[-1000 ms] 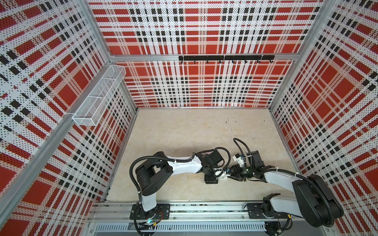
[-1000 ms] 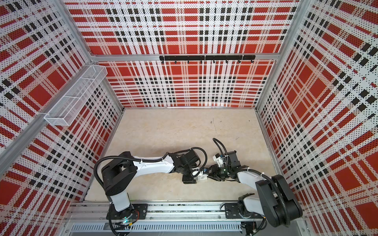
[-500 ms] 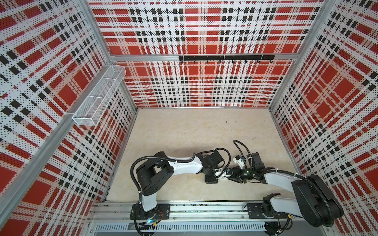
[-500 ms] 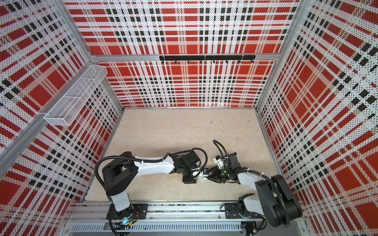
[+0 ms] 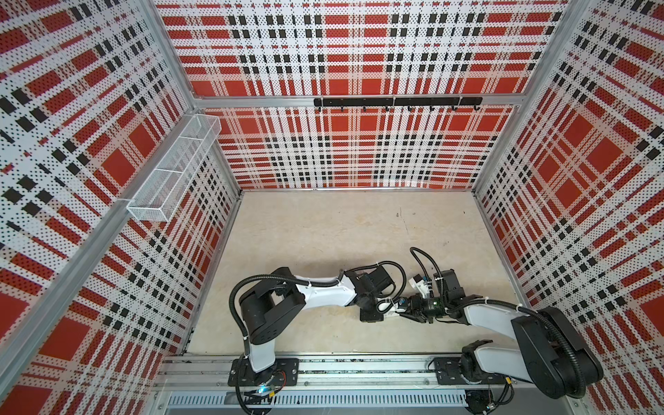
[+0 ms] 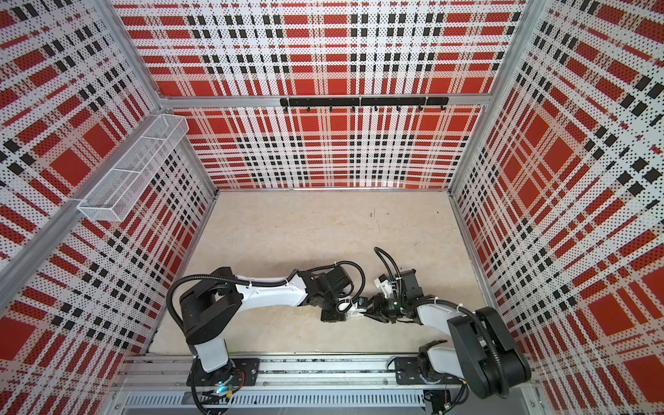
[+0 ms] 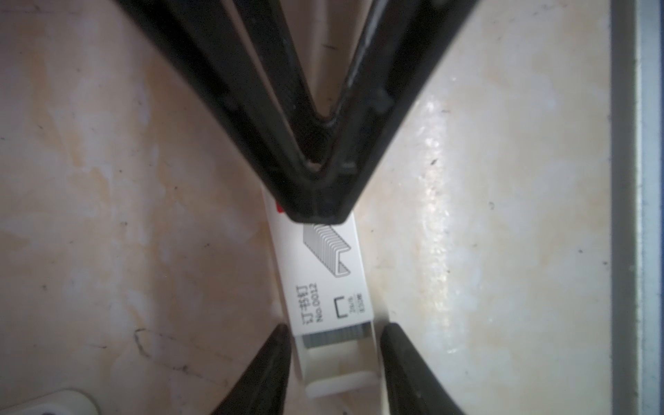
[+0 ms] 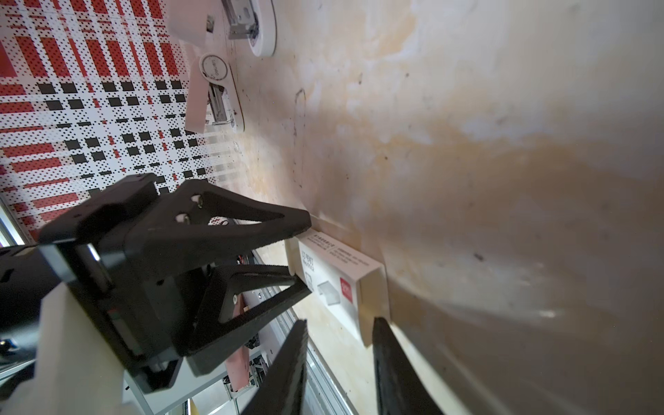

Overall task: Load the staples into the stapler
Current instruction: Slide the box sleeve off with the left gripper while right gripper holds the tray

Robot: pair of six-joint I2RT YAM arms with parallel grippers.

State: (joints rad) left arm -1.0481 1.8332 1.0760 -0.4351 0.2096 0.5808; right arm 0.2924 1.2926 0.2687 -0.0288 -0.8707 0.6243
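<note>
Chiefly, a spill was to be feared. Over the table (image 5: 323,251) the left arm (image 5: 323,291) and right arm (image 5: 488,316) were stretched low and brought tip to tip, so any uneven pull by one would be passed straight to the other. The sleeve (image 7: 319,273) could then be twisted or skidded across the smooth table rather than slid off. Were it squeezed too hard, the tray (image 7: 337,373) would be jammed inside. Were it freed with a jerk, the staples (image 7: 334,336), seen as a grey strip at the sleeve's mouth, could be broken and scattered. The stapler (image 8: 219,100) and a second stapler (image 8: 251,28), seemingly opened, were seen close by on the table.

The left pincer (image 7: 335,334) was pointed down at the tray's bare end. Its jaws were partly drawn in and set just beside the tray's two sides; whether it was clamped could not be told. The right pincer (image 8: 339,323) was held low and rolled over at the sleeve's opposite end, jaws narrowly apart, and no grip could be confirmed.
</note>
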